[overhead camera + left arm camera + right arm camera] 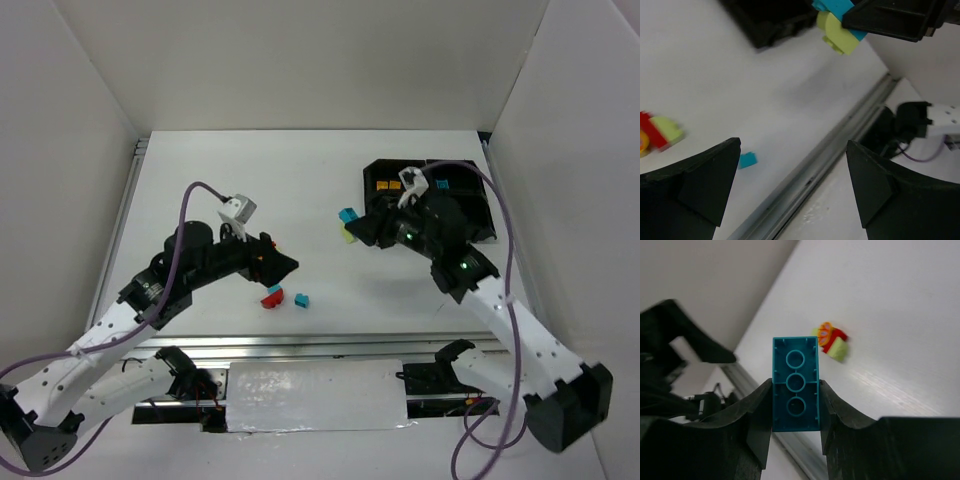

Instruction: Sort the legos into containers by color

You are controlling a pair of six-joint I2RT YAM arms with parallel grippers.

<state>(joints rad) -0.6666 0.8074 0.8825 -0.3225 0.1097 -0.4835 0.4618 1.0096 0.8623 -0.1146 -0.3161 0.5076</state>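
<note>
Beside the black tray [375,172], right claw [796,407] clamps a teal brick [795,382]

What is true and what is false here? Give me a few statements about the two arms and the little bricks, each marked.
1. The right tool grips a teal brick. True.
2. The left tool holds a red brick. False: it is open and empty, and the red brick lies on the table.
3. The black tray has orange bricks in it. True.
4. Every brick is in the tray. False: the red brick and a small teal brick lie on the table.
</note>
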